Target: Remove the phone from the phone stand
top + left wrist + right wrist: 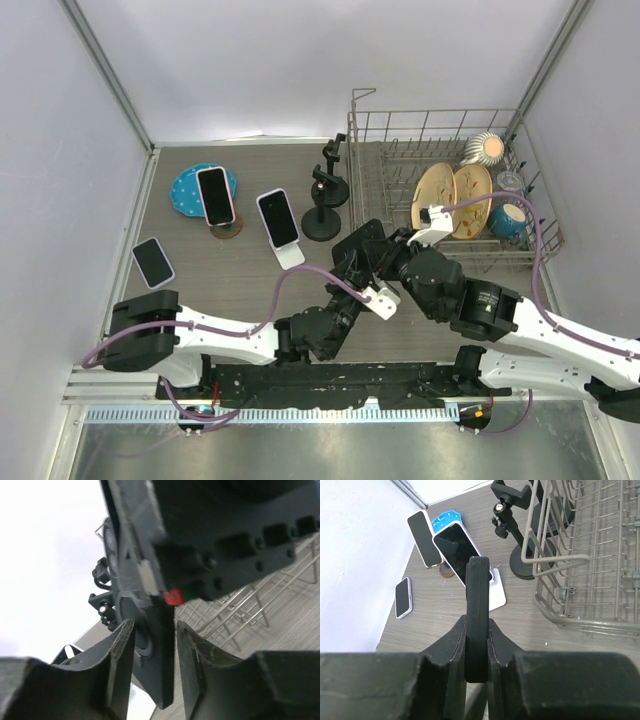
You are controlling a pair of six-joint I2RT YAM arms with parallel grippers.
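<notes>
Right gripper (477, 630) is clenched on a thin black slab (476, 605), seen edge-on; likely the phone, can't tell whether its stand is part of it. It's held off the table mid-workspace, near the dish rack (400, 270) corner. Left gripper (152, 630) straddles the same slab; its fingers (120, 655) stand partway apart, one side looks touching, a thin gap shows on the other, and a real pinch can't be confirmed. To do this well: seat both left pads flat on the slab faces before closing, let the right hand open once the left has closed, and take the slab over without twisting. Other phones (278, 220) sit well apart.
</notes>
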